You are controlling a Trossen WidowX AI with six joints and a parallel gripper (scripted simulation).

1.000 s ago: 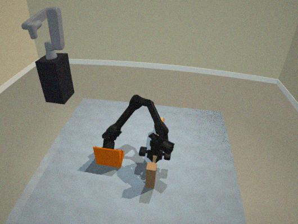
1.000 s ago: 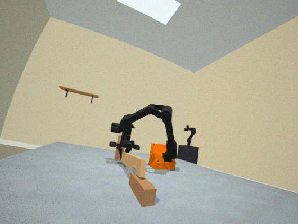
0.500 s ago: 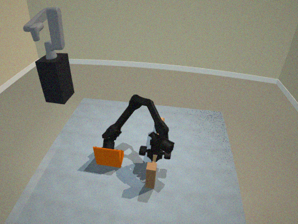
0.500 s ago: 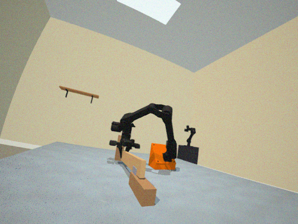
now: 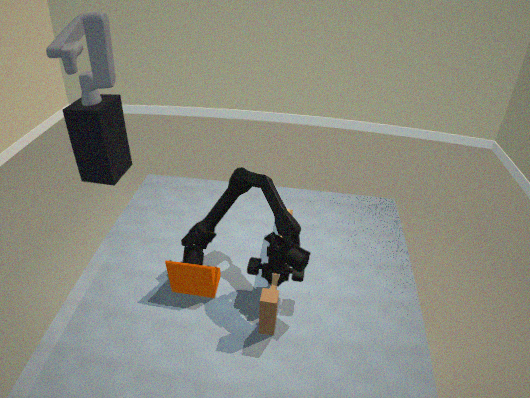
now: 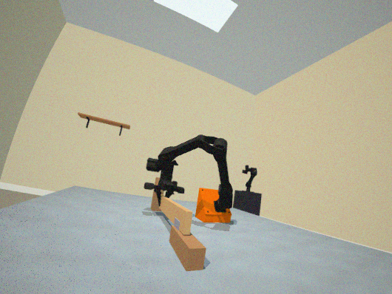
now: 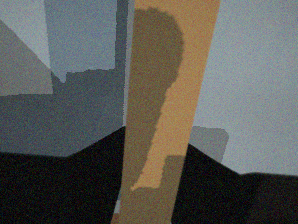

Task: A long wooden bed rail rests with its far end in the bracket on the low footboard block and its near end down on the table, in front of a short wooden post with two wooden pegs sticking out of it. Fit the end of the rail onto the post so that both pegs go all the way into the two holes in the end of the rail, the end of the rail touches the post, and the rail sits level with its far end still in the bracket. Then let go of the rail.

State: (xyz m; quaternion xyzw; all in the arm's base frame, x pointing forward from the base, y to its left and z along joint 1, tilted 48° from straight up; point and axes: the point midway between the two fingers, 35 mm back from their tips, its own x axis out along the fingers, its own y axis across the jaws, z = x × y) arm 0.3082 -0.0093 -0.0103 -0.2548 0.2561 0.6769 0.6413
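Fingers (image 6: pixel 161 197) pinch the rail (image 6: pixel 177 215) at its end near the post (image 6: pixel 155 199). Rail's other end sits at the footboard block (image 6: pixel 188 248), nearest the exterior camera. Contact between rail and post: cannot tell.

You're looking at a matte black, slender jointed arm (image 5: pixel 260 192) rising from a bright orange wedge-shaped base (image 5: pixel 192 278). Its rounded joint housings bulge at elbow and wrist, and short black cylindrical knobs stick out sideways beside the black claw (image 6: pixel 161 193).
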